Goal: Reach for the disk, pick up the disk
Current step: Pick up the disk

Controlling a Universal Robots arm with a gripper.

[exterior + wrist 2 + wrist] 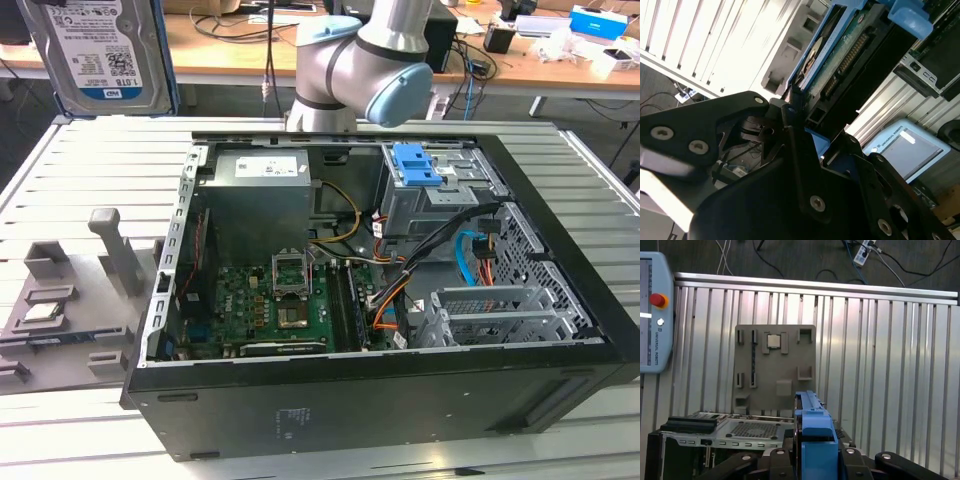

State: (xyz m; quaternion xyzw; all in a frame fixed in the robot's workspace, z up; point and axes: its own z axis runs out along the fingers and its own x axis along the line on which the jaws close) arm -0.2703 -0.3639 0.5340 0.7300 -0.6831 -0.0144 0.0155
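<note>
The disk is a silver hard drive with a blue-and-white label. It hangs high at the exterior view's left, above the slatted table. In the second wrist view my gripper is shut on the disk, whose green circuit board and blue rails run away from the black fingers. The first wrist view shows the disk edge-on as a blue rail clamped between the gripper fingers, raised over the table and the case.
An open black computer case fills the middle of the slatted metal table, with a blue clip on its drive cage. A grey fixture plate holding small square pieces lies beside the case. A teach pendant rests on the table's edge.
</note>
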